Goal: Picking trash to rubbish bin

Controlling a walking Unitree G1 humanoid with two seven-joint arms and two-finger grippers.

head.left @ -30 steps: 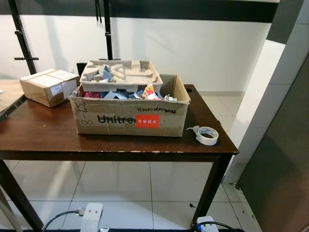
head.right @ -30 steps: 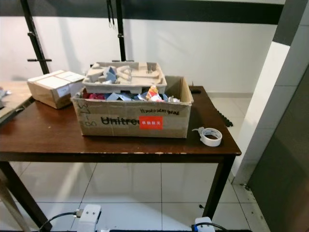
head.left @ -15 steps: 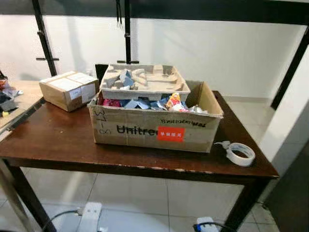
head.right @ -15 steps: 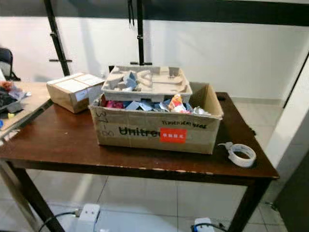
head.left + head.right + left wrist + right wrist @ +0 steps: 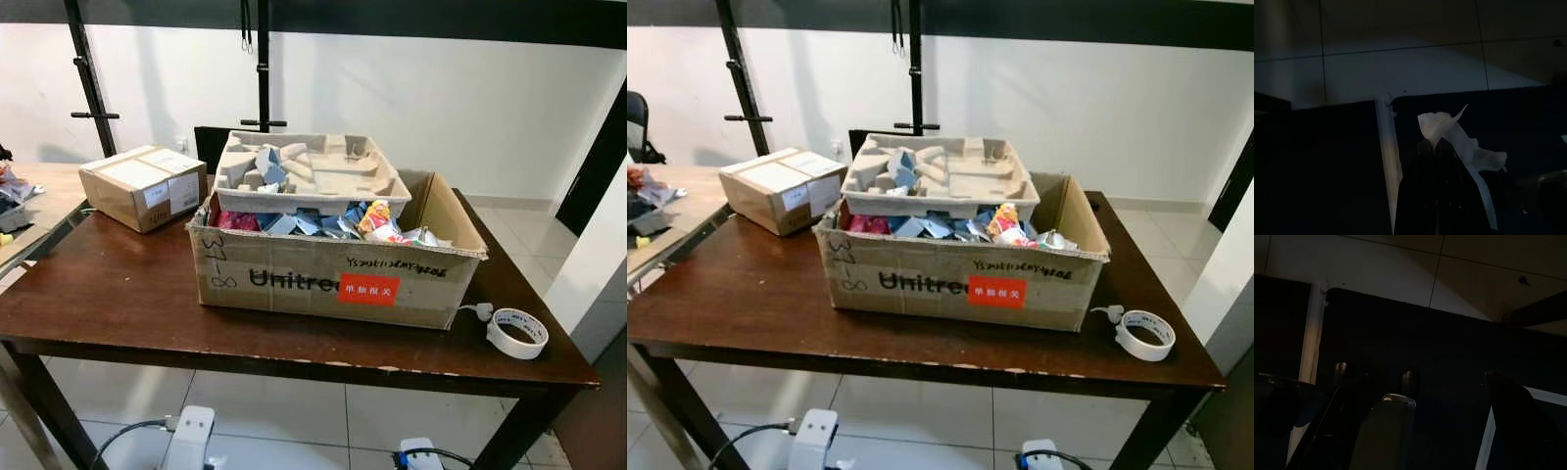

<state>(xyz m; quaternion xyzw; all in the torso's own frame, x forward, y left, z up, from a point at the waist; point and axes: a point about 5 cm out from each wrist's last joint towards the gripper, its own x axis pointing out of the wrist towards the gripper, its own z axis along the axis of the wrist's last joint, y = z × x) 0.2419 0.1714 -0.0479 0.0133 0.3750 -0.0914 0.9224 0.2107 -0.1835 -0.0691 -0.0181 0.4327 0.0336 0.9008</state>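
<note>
Room: white wall, tiled floor, dark wood table [image 5: 108,294] ahead.
Bin: open cardboard box [image 5: 333,279] at table middle, stuffed with scraps; tape roll [image 5: 516,332] beside it.
Left fingers [image 5: 1436,147]: pressed together, pinching white crumpled paper [image 5: 1459,142], low in shade.
Right fingers: cannot tell.
Advice: approach box squarely, lift paper above rim before releasing.

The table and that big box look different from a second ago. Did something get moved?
Only the camera shifted: the robot has come closer and turned. The big cardboard box, its tray, the small box and the tape roll lie as before. The left gripper pinches white paper.
</note>
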